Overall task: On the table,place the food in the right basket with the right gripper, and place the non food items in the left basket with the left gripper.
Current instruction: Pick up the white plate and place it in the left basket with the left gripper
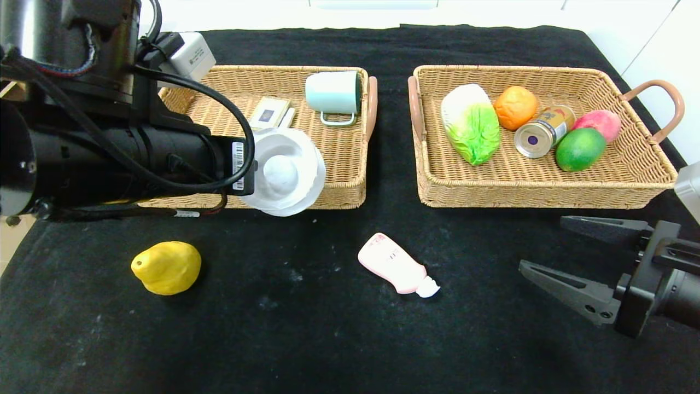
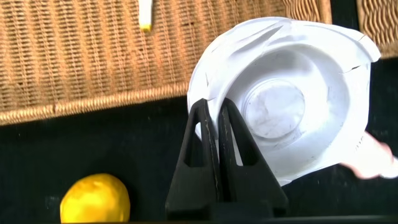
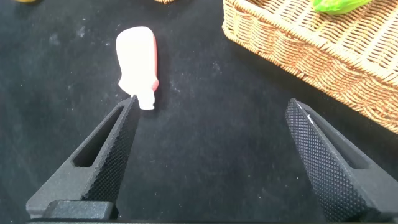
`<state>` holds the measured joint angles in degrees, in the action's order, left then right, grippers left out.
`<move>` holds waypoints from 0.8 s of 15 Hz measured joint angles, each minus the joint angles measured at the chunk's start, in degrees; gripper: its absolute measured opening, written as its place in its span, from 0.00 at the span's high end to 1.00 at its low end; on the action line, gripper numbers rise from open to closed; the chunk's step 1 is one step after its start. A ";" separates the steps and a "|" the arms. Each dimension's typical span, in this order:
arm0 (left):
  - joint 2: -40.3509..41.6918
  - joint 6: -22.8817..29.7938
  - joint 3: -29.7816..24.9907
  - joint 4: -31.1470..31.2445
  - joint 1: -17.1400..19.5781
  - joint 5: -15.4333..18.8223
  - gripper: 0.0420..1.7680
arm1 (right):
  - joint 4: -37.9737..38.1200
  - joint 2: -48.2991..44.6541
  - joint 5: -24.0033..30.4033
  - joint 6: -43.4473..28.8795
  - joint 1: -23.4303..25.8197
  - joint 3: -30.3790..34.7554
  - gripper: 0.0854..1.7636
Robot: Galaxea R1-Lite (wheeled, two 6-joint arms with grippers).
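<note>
Nearest you, your right gripper (image 1: pixel 552 247) hangs low over the black-draped table (image 1: pixel 306 339) at its near right, fingers spread wide and holding nothing. Just ahead of those fingertips in the right wrist view lies the pink squeeze bottle (image 1: pixel 396 265), flat on the cloth, white cap pointing toward the near right. Off on the near left sits the yellow pear-shaped fruit (image 1: pixel 166 267), alone on the cloth.

Step back a little: your left gripper (image 2: pixel 216 127) is clamped on the rim of the round white dish (image 1: pixel 285 171), fingers pinched tight together, and the dish hangs tilted over the near edge of the left basket (image 1: pixel 339 189). Inside that basket you've got a small card box (image 1: pixel 269 112), the white marker (image 2: pixel 145 15) with its yellow tip, and a pale green mug (image 1: pixel 333 94) on its side at the far right corner.

Across the gap, the right basket (image 1: pixel 547 194) holds the napa cabbage (image 1: pixel 470 130), an orange (image 1: pixel 515 107), the gold drink can (image 1: pixel 544 131) lying down, a green fruit (image 1: pixel 580 149) and a pink peach (image 1: pixel 599 122) behind it.
</note>
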<state>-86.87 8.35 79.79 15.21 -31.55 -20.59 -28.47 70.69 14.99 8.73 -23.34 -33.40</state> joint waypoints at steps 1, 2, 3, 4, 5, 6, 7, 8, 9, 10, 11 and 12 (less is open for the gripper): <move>-0.78 0.18 1.28 -0.04 0.68 0.12 0.95 | -0.02 -0.07 0.00 -0.02 0.00 0.00 0.03; -1.66 0.46 2.71 -0.12 1.38 0.20 0.95 | -0.02 -0.11 0.02 0.02 -0.02 0.00 0.03; -2.73 0.62 4.30 -0.17 2.19 0.30 0.95 | 0.00 -0.16 0.02 0.00 -0.05 0.00 0.03; -3.82 0.66 5.91 -0.17 2.91 0.37 0.95 | -0.02 -0.18 0.02 0.00 -0.07 -0.05 0.03; -5.02 0.66 7.75 -0.17 3.63 0.37 0.95 | 0.02 -0.20 0.02 0.00 -0.09 -0.05 0.03; -6.46 0.63 9.90 -0.17 4.46 0.41 0.95 | 0.00 -0.20 0.02 0.00 -0.09 -0.06 0.03; -7.91 0.63 11.86 -0.20 5.18 0.44 0.95 | 0.00 -0.20 0.00 0.00 -0.09 -0.06 0.03; -9.37 0.60 13.74 -0.22 5.89 0.48 0.95 | 0.02 -0.18 0.02 0.02 -0.09 -0.06 0.03; -10.90 0.60 15.34 -0.22 6.53 0.50 0.95 | -0.02 -0.18 0.00 0.02 -0.09 -0.06 0.03; -12.24 0.57 16.46 -0.67 7.07 0.52 0.95 | 0.00 -0.18 0.02 0.02 -0.09 -0.06 0.03; -13.54 0.60 17.31 -2.73 7.49 0.76 0.95 | -0.02 -0.18 0.00 0.02 -0.09 -0.09 0.03; -14.73 0.51 17.81 -5.11 7.79 1.02 0.95 | -0.02 -0.18 0.00 0.00 -0.09 -0.09 0.03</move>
<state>-101.60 8.86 97.60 10.11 -23.76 -19.57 -28.49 70.51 14.99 8.73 -23.43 -33.49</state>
